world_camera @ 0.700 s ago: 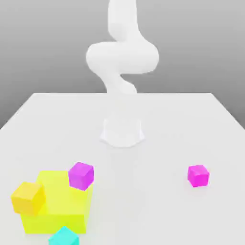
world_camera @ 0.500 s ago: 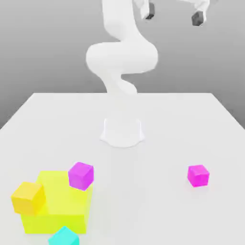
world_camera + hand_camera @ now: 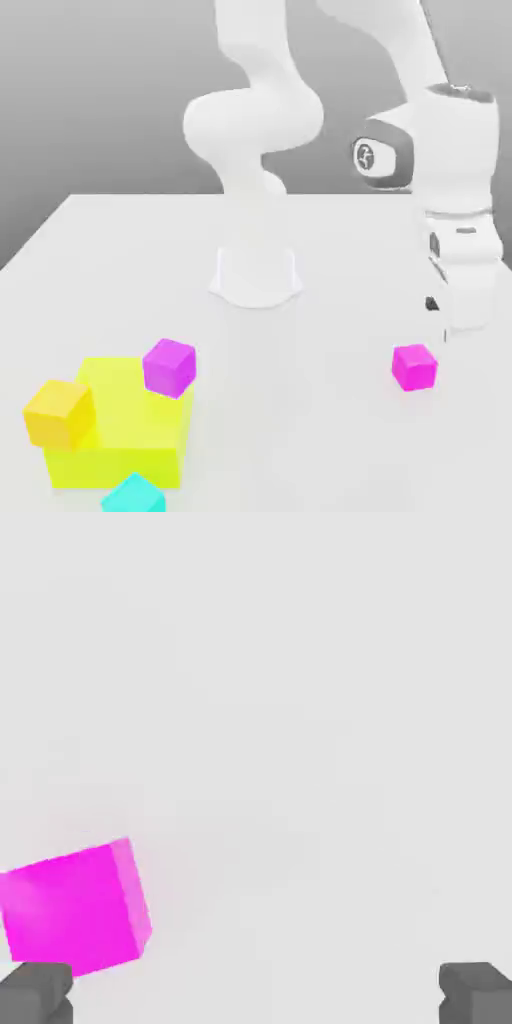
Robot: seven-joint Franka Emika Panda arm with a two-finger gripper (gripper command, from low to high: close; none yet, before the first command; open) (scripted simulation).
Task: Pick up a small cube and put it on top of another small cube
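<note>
Exterior view: arm (image 3: 455, 200) lowered over counter (image 3: 330, 440) at exterior view's right, just behind small magenta cube (image 3: 414, 366). Purple cube (image 3: 168, 367), orange cube (image 3: 60, 413) on lime block (image 3: 120, 430), cyan cube (image 3: 133, 495) just in front.

Hand view: claw (image 3: 256, 994) spread wide, empty; magenta cube (image 3: 75, 908) beside one fingertip (image 3: 35, 994), off-centre, not between them.

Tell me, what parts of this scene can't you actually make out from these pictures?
- Teal cube, exterior view: cut off by the bottom edge.
- Big lime-yellow block, exterior view: partly covered by the orange-yellow cube and purple cube.
- Small cube, hand view: one corner cut by the edge.
- Gripper, hand view: fingertips cropped.
</note>
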